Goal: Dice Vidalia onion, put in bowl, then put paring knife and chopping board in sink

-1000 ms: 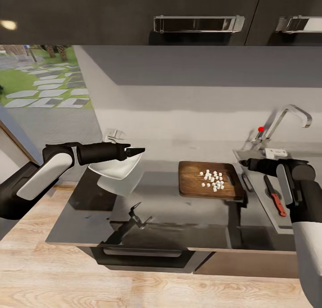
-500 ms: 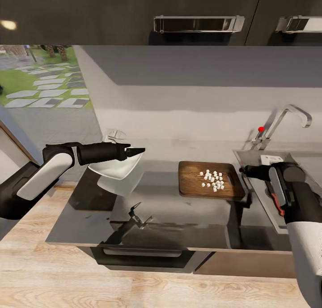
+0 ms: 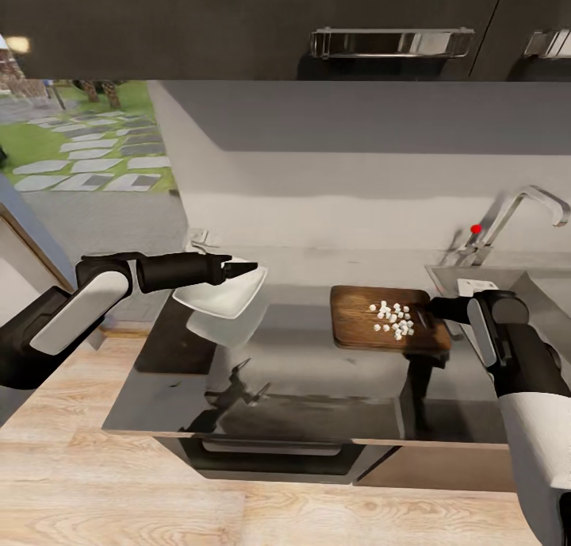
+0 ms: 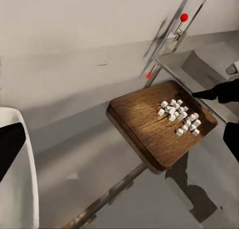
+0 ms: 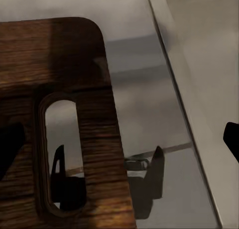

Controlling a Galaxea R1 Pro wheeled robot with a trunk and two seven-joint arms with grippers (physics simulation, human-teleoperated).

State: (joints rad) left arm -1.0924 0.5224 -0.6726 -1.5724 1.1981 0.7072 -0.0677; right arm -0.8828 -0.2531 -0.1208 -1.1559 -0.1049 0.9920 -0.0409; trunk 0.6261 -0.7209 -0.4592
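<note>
Head view: nearest, the glossy dark grey bench (image 3: pixel 317 403) mirrors both arms. On it sits the grained brown chopping board (image 3: pixel 365 332), with small white onion cubes (image 3: pixel 394 319) heaped towards its slot-handle end. The left hand (image 3: pixel 238 269) is open by the shallow white bowl (image 3: pixel 222 296), which rests on the bench. The right hand (image 3: pixel 434 308) sits at the board's handle; I cannot tell its grip. Tipping the board carelessly could scatter cubes past the bowl. Beyond are the steel sink (image 3: pixel 507 280) and chrome tap (image 3: pixel 523 213).

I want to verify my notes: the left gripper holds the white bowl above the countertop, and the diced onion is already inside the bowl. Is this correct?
No: the diced onion lies on the chopping board, not in the bowl, as the head view shows. The left gripper does not hold the bowl, which rests on the countertop.
</note>
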